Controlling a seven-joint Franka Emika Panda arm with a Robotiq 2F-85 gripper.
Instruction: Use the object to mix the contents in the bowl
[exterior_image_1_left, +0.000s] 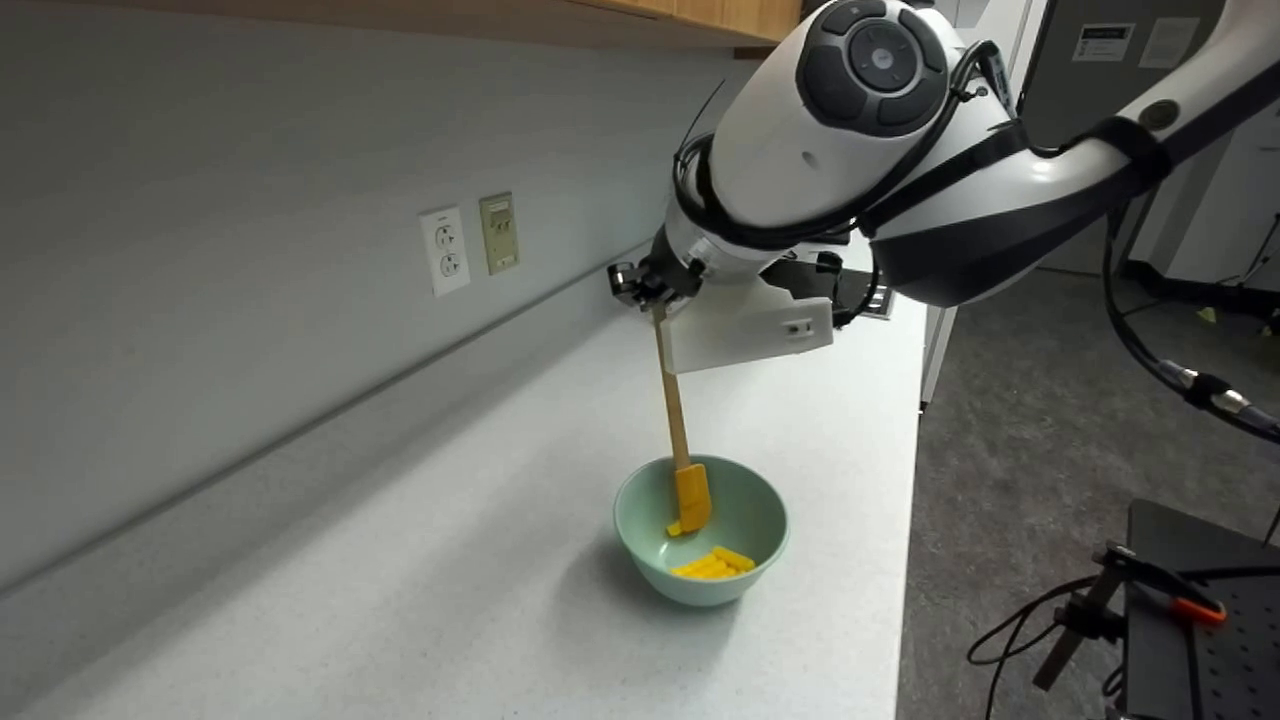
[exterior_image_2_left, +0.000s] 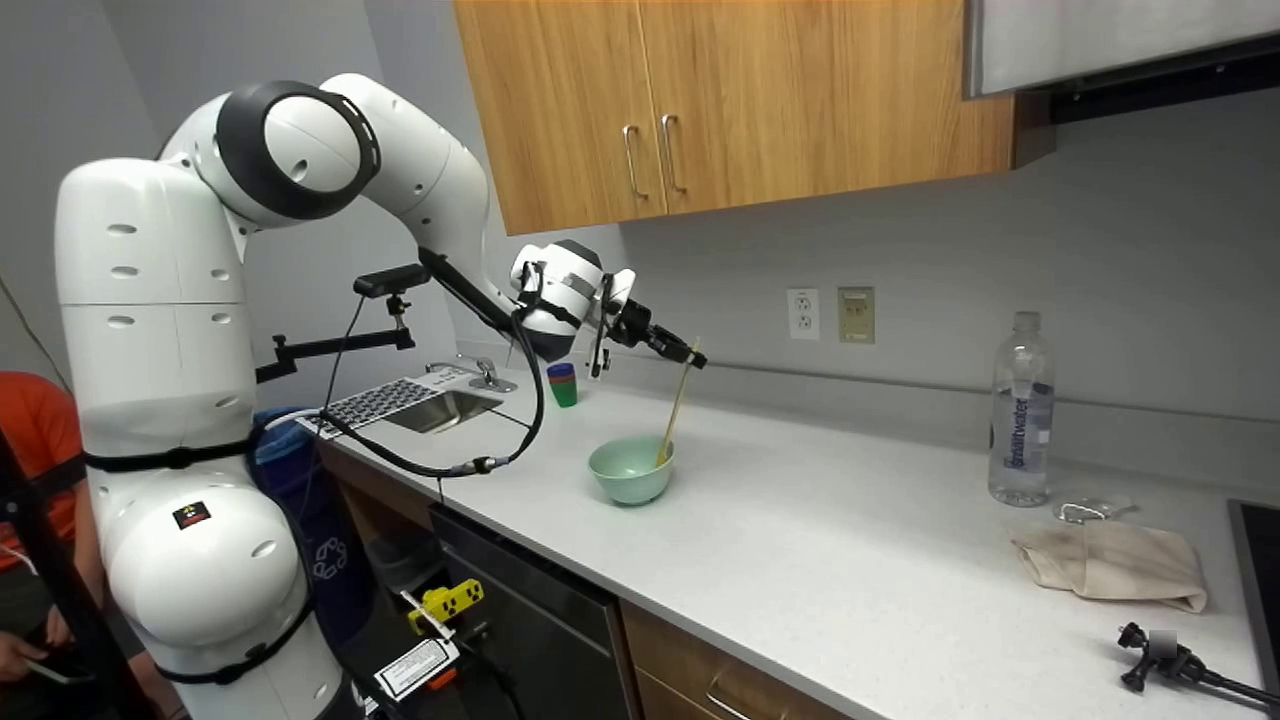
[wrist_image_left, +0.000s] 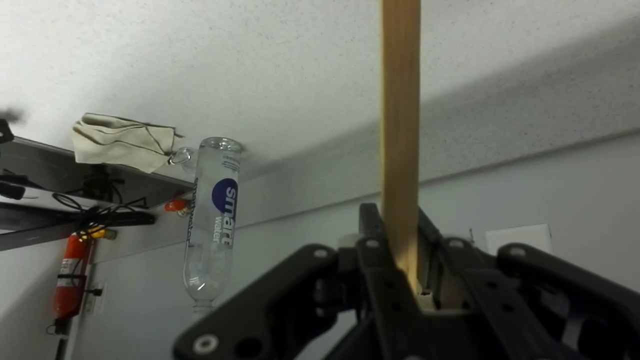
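Note:
The object is a spatula with a thin pale wooden handle (exterior_image_1_left: 673, 400) and an orange-yellow head (exterior_image_1_left: 693, 497). It also shows in an exterior view (exterior_image_2_left: 677, 405) and in the wrist view (wrist_image_left: 401, 100). My gripper (wrist_image_left: 398, 225) is shut on the upper handle, high above the counter; it shows in both exterior views (exterior_image_1_left: 642, 288) (exterior_image_2_left: 695, 357). The spatula leans slightly, its head inside the pale green bowl (exterior_image_1_left: 700, 592) (exterior_image_2_left: 630, 490). The contents are several yellow pieces (exterior_image_1_left: 715, 565) at the bowl's near side, plus a small piece by the head's tip. The bowl is out of the wrist view.
A water bottle (exterior_image_2_left: 1022, 420) and a folded cloth (exterior_image_2_left: 1110, 562) stand farther along the counter (exterior_image_2_left: 850, 540). A black clamp mount (exterior_image_2_left: 1165, 655) lies near them. Stacked cups (exterior_image_2_left: 563, 385) and a sink (exterior_image_2_left: 445, 410) are behind the bowl. The wall runs close beside my gripper, with cabinets (exterior_image_2_left: 740, 100) above.

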